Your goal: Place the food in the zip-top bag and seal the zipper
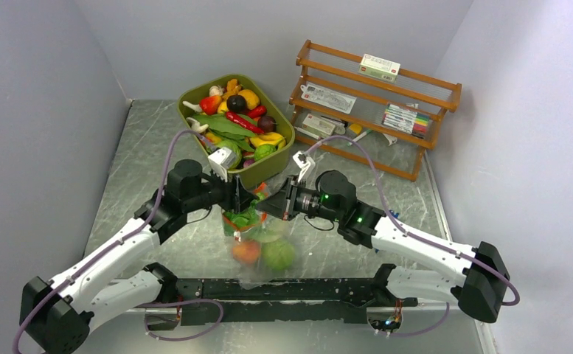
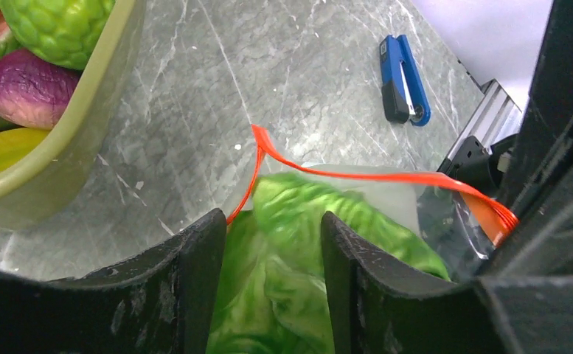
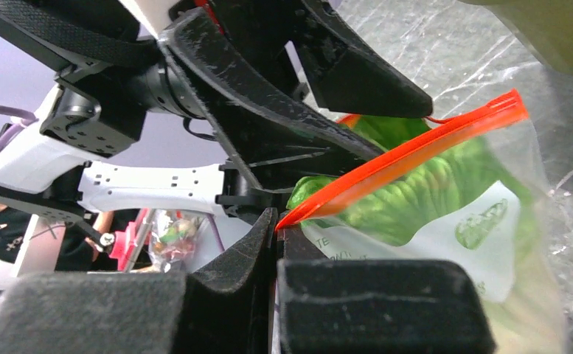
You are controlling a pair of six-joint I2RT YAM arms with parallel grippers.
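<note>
The clear zip-top bag (image 1: pixel 262 240) hangs between my two grippers above the table. A peach (image 1: pixel 245 252) and a round green cabbage (image 1: pixel 278 254) lie in its bottom. My right gripper (image 1: pixel 263 204) (image 3: pixel 277 221) is shut on one end of the orange-red zipper (image 3: pixel 408 151), holding the bag (image 3: pixel 445 236) up. The zipper (image 2: pixel 357 175) is apart, so the mouth is open. My left gripper (image 1: pixel 242 200) (image 2: pixel 272 221) is at the mouth, its fingers partway open by the leafy lettuce (image 2: pixel 283 251), which sits in the bag's top (image 3: pixel 416 192).
The olive-green tub (image 1: pixel 265 171) (image 2: pixel 84 125) full of toy fruits and vegetables stands just behind the bag. A wooden rack (image 1: pixel 375 103) with boxes and pens is at the back right. A blue-handled tool (image 2: pixel 403 81) lies on the table.
</note>
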